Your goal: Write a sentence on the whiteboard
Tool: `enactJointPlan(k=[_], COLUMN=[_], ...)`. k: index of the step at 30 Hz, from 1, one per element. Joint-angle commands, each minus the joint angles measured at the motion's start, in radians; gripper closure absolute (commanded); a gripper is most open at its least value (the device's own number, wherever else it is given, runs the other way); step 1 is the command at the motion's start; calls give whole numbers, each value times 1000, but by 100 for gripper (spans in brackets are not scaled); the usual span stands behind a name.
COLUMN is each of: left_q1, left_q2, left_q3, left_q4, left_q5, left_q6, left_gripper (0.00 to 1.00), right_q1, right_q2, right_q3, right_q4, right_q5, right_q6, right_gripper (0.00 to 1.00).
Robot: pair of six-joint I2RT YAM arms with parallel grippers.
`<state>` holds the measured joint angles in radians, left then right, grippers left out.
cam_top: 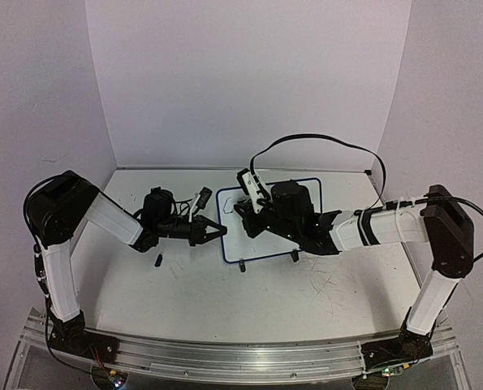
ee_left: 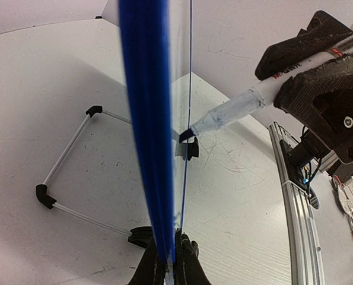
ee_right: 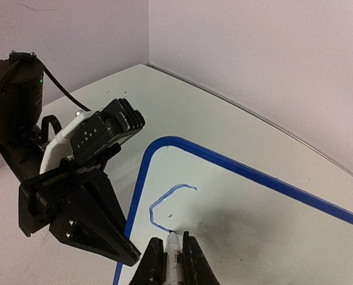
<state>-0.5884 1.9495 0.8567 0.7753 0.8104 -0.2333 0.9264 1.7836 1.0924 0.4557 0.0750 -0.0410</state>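
Observation:
The whiteboard [cam_top: 231, 237] with its blue frame stands tilted at mid-table. My left gripper [cam_top: 221, 231] is shut on its left edge; in the left wrist view the blue frame [ee_left: 143, 119] runs straight up from between the left gripper [ee_left: 171, 240]. My right gripper [ee_right: 172, 240] is shut on a marker [ee_right: 174, 252], whose tip touches the whiteboard [ee_right: 253, 225]. Of the sentence there is one curved blue stroke [ee_right: 164, 199], open to the right, ending at the tip. In the left wrist view the marker [ee_left: 235, 110] meets the board's face from the right gripper [ee_left: 307, 65].
A small black cap [cam_top: 157, 261] lies on the table below the left arm. The board's wire stand [ee_left: 63, 160] and black feet [cam_top: 241, 265] rest on the scratched tabletop. A black cable [cam_top: 322, 140] loops behind the right arm. An aluminium rail [cam_top: 241, 353] runs along the near edge.

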Motion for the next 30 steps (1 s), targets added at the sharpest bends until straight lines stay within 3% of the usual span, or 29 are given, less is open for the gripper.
enactJointPlan(k=[1,30], left_q1=[-8,-10], left_q2=[-8,-8], left_q3=[10,12], left_q4=[-70,-74], left_q5=[-40,-39], left_q6=[86,89], left_gripper=[100,100], right_q1=[-4,-8], right_q2=[-35,-20], right_q3=[1,52], right_q4=[41,64], right_q5=[62,80], right_q6=[-11,-30], right_gripper=[100,100])
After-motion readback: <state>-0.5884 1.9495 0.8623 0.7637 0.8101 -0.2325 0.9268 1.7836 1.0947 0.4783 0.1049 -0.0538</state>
